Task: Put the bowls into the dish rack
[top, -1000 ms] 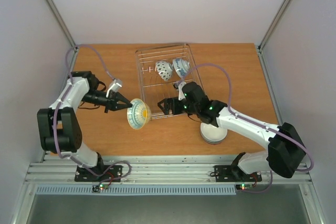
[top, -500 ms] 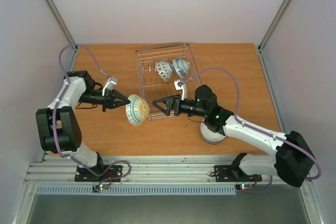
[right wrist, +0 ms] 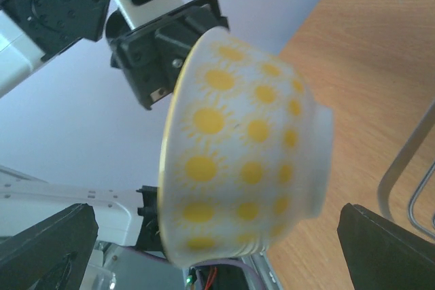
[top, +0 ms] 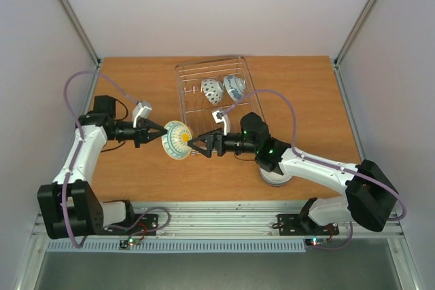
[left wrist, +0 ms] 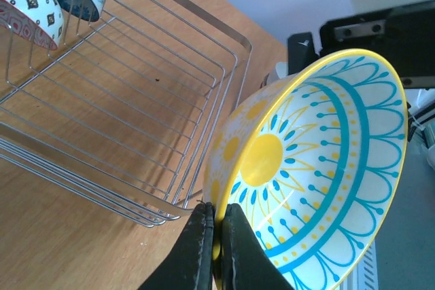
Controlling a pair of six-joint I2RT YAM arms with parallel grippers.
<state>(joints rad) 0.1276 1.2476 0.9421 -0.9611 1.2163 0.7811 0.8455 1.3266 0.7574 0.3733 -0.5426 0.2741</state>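
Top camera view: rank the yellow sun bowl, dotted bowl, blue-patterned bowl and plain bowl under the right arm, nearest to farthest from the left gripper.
1. Yellow sun bowl, pinched by the left gripper.
2. Dotted bowl, in the rack, left.
3. Blue-patterned bowl, beside it, right.
4. Plain bowl, under the right arm.

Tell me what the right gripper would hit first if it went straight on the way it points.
The yellow sun-patterned bowl, pinched by its rim in the left gripper. The right gripper, jaws open, faces its outside, seemingly in line.
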